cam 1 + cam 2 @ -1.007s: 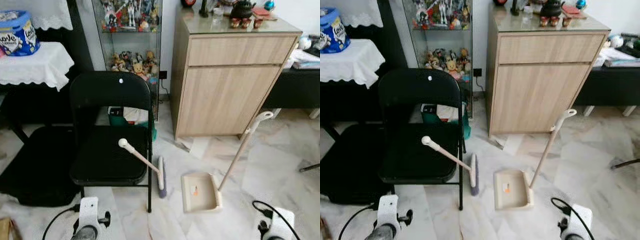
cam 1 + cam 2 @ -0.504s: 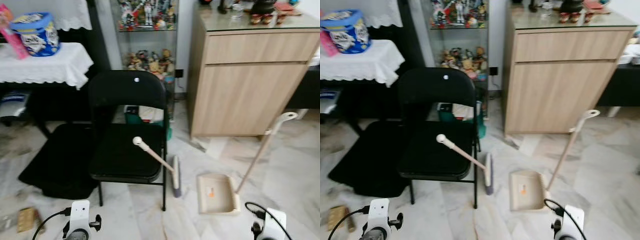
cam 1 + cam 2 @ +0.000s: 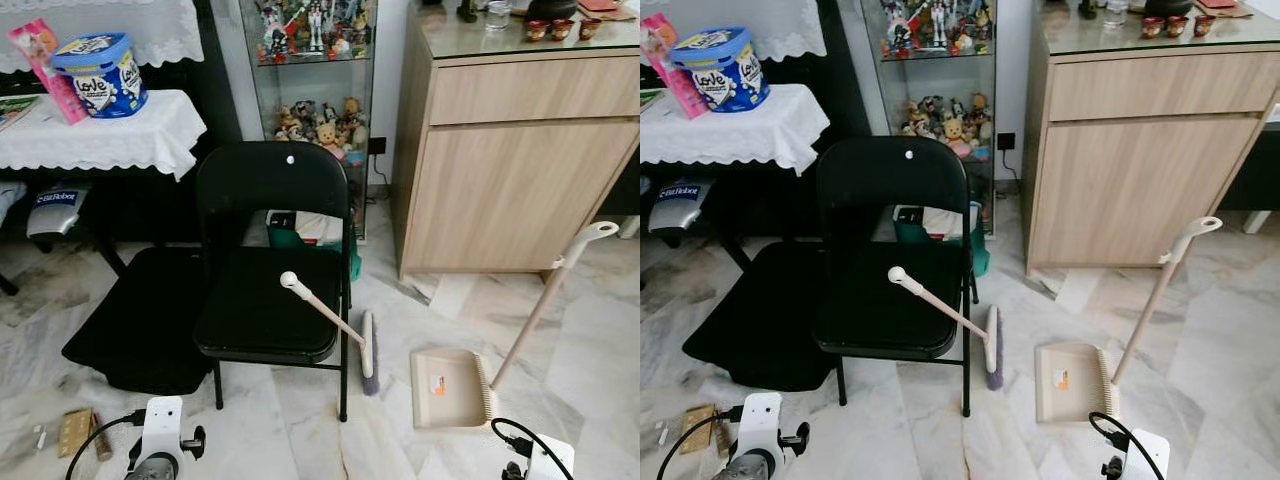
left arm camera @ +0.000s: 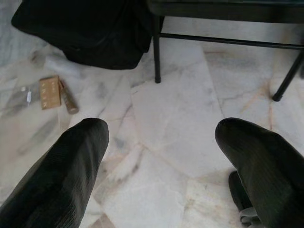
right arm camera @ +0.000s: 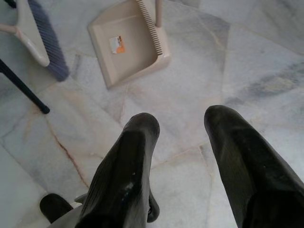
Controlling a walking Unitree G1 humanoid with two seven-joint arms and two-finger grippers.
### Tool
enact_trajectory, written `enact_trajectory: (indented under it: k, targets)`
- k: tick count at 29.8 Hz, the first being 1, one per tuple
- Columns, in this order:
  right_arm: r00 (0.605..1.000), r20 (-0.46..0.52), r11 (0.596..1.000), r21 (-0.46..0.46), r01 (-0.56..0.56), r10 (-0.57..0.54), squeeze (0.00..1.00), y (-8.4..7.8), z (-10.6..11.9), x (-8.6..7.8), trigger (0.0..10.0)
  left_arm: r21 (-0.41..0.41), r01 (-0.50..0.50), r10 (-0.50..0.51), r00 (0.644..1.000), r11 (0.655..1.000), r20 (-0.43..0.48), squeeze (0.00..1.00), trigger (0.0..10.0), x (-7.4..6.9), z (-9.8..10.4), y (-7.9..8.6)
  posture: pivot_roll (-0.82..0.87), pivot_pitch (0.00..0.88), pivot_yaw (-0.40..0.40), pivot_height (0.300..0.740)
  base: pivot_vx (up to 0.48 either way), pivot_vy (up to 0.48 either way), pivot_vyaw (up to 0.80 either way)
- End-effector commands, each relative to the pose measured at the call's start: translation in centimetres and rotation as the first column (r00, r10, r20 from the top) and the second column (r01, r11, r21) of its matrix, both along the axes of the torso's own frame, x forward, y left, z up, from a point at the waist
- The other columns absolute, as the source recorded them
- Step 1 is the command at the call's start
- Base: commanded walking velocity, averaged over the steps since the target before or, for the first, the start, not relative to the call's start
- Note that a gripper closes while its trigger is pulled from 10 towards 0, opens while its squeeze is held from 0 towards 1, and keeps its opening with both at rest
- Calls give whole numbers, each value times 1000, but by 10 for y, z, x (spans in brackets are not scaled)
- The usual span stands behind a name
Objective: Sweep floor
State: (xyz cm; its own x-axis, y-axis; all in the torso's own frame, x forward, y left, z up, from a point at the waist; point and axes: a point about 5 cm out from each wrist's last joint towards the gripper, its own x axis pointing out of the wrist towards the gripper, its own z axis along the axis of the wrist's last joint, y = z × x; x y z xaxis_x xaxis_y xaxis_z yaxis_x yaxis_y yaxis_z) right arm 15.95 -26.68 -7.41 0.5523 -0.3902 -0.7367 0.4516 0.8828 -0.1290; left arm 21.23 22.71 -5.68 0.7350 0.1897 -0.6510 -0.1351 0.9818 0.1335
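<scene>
- Beige long-handled broom (image 3: pixel 335 322) is leaning with its handle tip above the seat of the black folding metal chair (image 3: pixel 268 262), its grey bristle head resting on the white marble floor (image 3: pixel 600 330) at the chair's 3 o'clock side.
- Beige plastic dustpan (image 3: pixel 448 387) is lying flat on the floor at 3 o'clock of the broom head, its long handle rising toward 1 o'clock.
- Light wooden cabinet (image 3: pixel 515 160) is standing at 12 o'clock of the dustpan.
- Left gripper (image 4: pixel 161 156) is hanging above bare floor, fingers spread apart, holding nothing.
- Right gripper (image 5: pixel 183 137) is hanging near the dustpan, fingers parted, gripping nothing.
</scene>
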Motion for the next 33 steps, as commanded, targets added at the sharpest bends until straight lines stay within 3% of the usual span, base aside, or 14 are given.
enact_trajectory:
  k: [1,17,33]
  targets:
    - [1000,-1,1000,-13,-18,18,0,0,1,2,10000,16,17,-17,1000,1000,-21,0,10000,-4,-2,2,-232,0,121,740,0,0,0]
    - [999,14,998,-44,-50,51,0,-16,10,9,10000,-26,-11,10,1000,1000,-25,0,10000,-11,-9,-13,-230,0,50,740,0,0,123]
    - [1000,18,1000,-21,12,-12,0,-12,6,3,10000,-9,28,-28,1000,1000,-1,0,10000,-2,-3,-9,-233,0,91,740,310,0,0]
